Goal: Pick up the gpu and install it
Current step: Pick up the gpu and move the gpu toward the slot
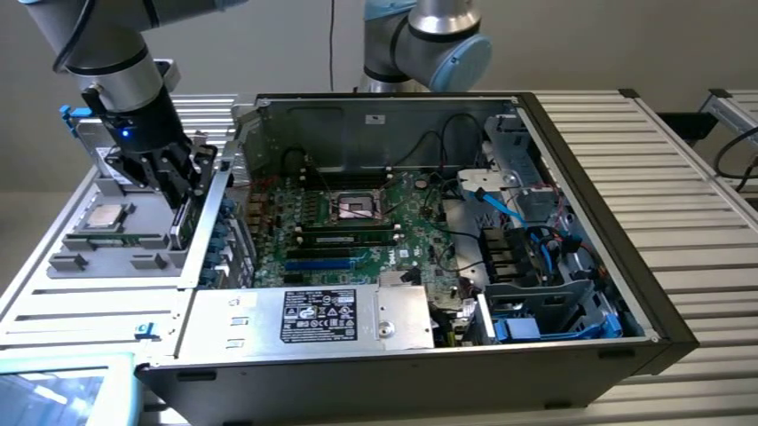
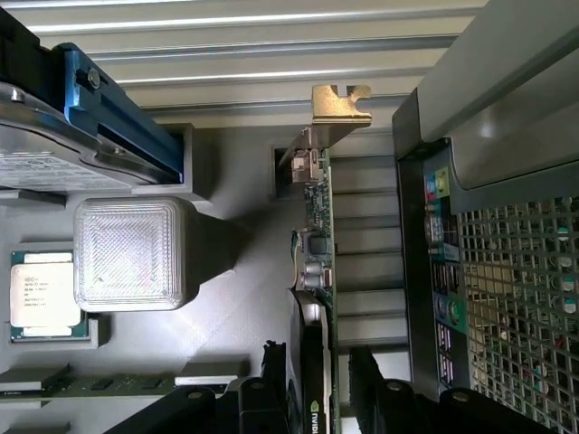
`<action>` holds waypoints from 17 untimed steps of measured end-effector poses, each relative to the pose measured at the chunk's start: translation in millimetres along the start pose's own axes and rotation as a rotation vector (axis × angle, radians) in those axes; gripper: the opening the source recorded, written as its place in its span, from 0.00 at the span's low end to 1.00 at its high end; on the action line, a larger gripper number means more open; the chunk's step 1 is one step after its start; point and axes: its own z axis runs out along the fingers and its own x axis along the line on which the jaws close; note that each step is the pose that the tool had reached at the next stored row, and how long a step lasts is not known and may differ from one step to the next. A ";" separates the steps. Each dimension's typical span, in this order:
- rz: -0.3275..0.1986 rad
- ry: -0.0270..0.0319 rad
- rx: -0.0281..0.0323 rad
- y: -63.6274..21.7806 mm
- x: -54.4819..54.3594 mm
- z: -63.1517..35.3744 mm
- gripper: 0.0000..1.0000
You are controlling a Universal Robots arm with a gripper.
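Slatted metal table (image 1: 663,151), plain wall behind, open case (image 1: 391,377), exterior view with motherboard (image 1: 343,222) inside, grey tray (image 1: 101,266) at its left, gpu (image 2: 318,226) on edge there, wrist view with bracket (image 2: 340,105), gripper (image 2: 317,353) released, astride card

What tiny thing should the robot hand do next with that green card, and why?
Probably close the gripper on the gpu: its open fingers stand either side of the card, which stands on edge in the grey tray.
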 end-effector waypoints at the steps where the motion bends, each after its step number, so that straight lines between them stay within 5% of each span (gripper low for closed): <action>1: 0.000 0.0000 0.0000 0.0 0.0 0.0 0.42; 5: 0.000 -0.0001 -0.0001 0.0 0.0 0.1 0.40; 6: 0.000 -0.0001 -0.0001 0.0 0.0 0.1 0.33; 17: 0.000 0.0002 0.0000 0.2 0.0 3.8 0.31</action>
